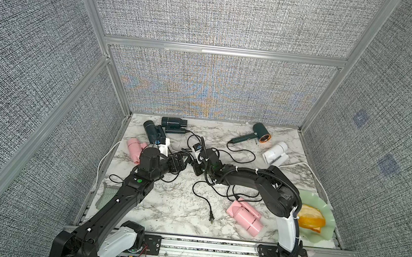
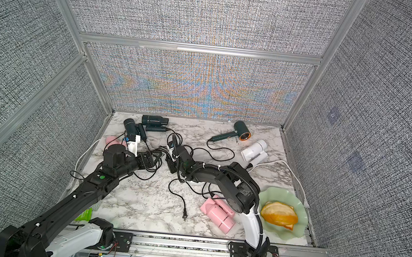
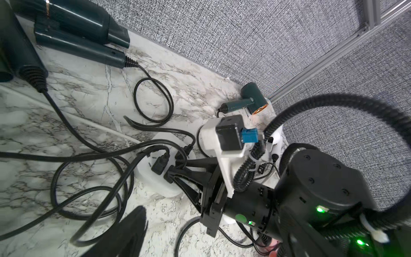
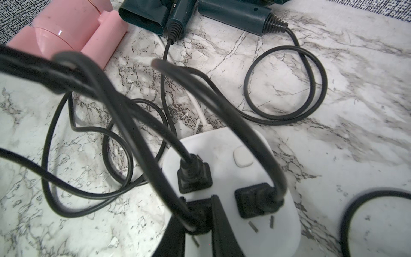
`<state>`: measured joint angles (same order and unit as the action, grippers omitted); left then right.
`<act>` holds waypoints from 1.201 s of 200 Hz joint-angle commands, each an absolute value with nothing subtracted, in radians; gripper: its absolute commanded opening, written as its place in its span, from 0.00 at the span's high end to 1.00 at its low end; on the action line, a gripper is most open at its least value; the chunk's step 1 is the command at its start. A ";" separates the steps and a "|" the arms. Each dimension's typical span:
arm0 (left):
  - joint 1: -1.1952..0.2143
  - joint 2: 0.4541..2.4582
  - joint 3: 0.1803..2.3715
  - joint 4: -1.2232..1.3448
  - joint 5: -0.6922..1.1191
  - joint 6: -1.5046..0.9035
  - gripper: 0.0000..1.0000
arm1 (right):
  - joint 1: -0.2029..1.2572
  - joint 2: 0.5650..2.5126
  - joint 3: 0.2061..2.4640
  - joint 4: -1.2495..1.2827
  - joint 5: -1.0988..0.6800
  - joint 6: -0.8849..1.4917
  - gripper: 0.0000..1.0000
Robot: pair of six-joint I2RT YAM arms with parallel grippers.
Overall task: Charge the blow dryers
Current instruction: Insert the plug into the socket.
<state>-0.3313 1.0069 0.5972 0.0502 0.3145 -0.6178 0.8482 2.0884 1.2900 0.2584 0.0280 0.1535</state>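
Between the jaws of the right gripper (image 4: 198, 227), a black plug (image 4: 199, 211) is sitting in a white socket block (image 4: 244, 142); beyond it, a pink dryer (image 4: 66, 29) and dark teal dryers (image 4: 233, 13) are lying on grey-veined white marble (image 4: 333, 89).

The marble table (image 1: 166, 207) bears blow dryers (image 1: 245, 215), black cords (image 4: 131, 133), socket block (image 4: 222, 142), green dish (image 1: 321, 204).

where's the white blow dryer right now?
In both top views, the white blow dryer lies far right on the table, just nearer the robot than the copper-ringed teal dryer.
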 commanded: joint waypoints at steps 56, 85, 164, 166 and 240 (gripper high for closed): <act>-0.305 0.977 0.588 0.020 0.323 -0.594 0.06 | 0.905 2.086 1.272 0.113 -0.019 0.172 0.87; -0.303 0.927 0.556 0.014 0.302 -0.591 0.06 | 0.921 2.091 1.279 0.122 -0.029 0.180 0.84; -0.302 0.899 0.512 0.119 0.391 -0.553 0.07 | 0.920 1.990 1.227 0.136 -0.003 0.205 0.47; -0.302 0.899 0.511 0.121 0.392 -0.554 0.07 | 0.920 1.984 1.222 0.137 -0.003 0.205 0.46; -0.305 0.998 0.530 0.237 0.501 -0.549 0.08 | 0.897 1.691 1.029 0.119 0.033 0.256 0.39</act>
